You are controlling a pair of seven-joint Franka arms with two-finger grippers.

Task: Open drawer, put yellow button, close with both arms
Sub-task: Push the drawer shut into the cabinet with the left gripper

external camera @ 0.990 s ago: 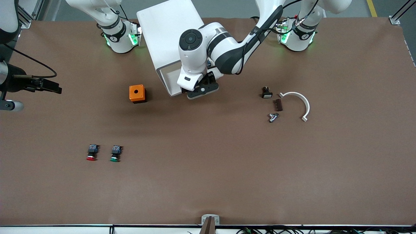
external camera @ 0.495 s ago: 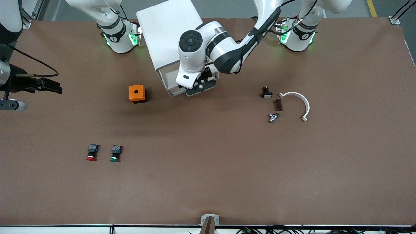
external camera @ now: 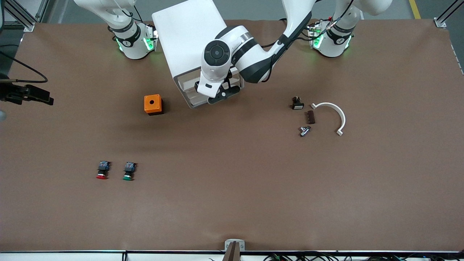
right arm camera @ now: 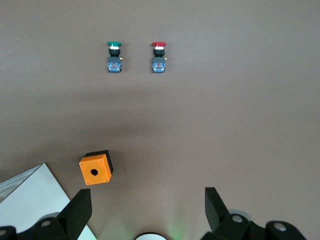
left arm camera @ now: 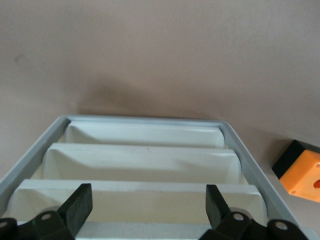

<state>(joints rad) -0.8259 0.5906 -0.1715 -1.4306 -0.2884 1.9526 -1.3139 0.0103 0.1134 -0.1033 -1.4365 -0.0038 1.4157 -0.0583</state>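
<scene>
Since yellow button not found in any view, judged prob. inside drawer; closing step. Noted L gripper at drawer front, jaws open, empty; R gripper waiting over R arm's table end, jaws open. Next: move R farther out, away from drawer.

Lit evenly from overhead, with soft, faint shadows pooled on the brown bench below the orange box and under the white cabinet. Green glow at both arm bases, top of frame. Front view crisp edge to edge, no glare. Left wrist view hazy and washed out, cabinet front pale, dark smudge of shadow above it. Right wrist view clearer, broad diffuse shadow bands across mid-frame.
</scene>
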